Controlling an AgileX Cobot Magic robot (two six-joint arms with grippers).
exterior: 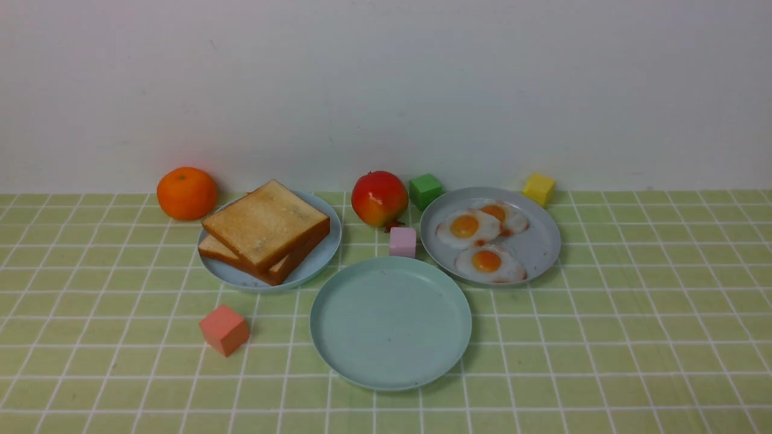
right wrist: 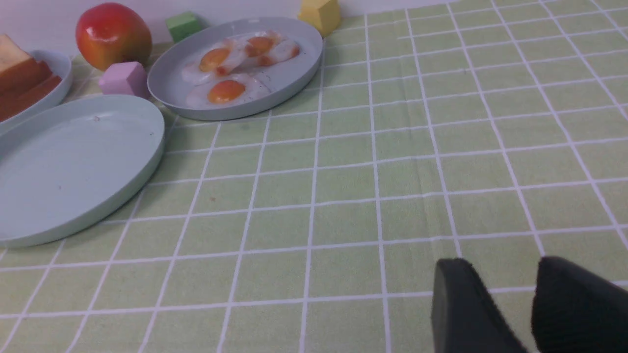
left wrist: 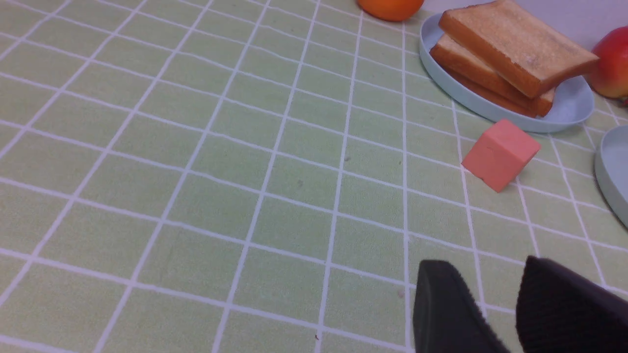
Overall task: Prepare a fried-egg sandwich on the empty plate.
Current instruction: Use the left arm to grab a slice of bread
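Note:
The empty pale mint plate [exterior: 391,322] lies at the centre front, and it also shows in the right wrist view [right wrist: 73,166]. Two golden toast slices [exterior: 265,232] are stacked on a light-blue plate [exterior: 330,241] at the back left. Three fried eggs [exterior: 487,261] lie on a grey plate [exterior: 540,241] at the back right. Neither arm shows in the front view. My left gripper [left wrist: 485,268] hovers open over bare cloth, short of the toast [left wrist: 515,44]. My right gripper [right wrist: 498,268] is open too, nothing between its fingers, well short of the eggs [right wrist: 225,90].
An orange [exterior: 187,193] sits back left and a red apple [exterior: 379,198] between the two loaded plates. Cubes are scattered about: coral [exterior: 224,330] left of the mint plate, lilac [exterior: 402,242] just behind it, green [exterior: 425,191], yellow [exterior: 538,189]. A white wall closes the back.

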